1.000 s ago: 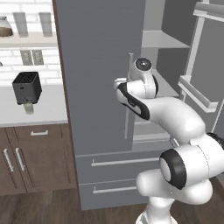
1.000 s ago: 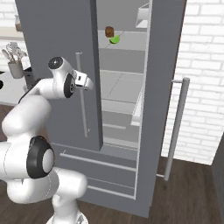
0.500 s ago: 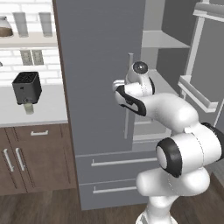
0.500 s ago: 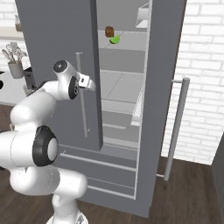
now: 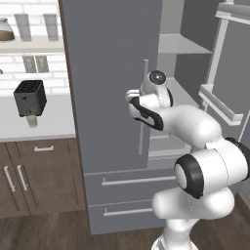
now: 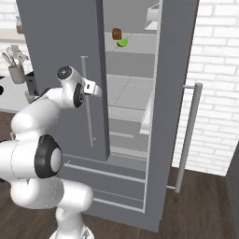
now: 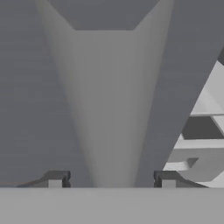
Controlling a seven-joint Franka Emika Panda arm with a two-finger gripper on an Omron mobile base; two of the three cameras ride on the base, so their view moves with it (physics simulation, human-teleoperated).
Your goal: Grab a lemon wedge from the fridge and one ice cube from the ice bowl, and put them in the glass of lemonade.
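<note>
1. We have the pincer astride the long slim handle of the tall matte grey fridge's left door, its tips either side of the bar with gaps showing, so nothing is grasped yet.
2. We judge the step goes best if we keep the bar centred and clamp squarely before pulling the door along its arc.
3. The right door stands open; on an upper shelf the tiny yellowish-green lemon wedge lies beside a small round brown item.
4. The small clear tumbler of lemonade stands on the bench before the black toaster.
</note>
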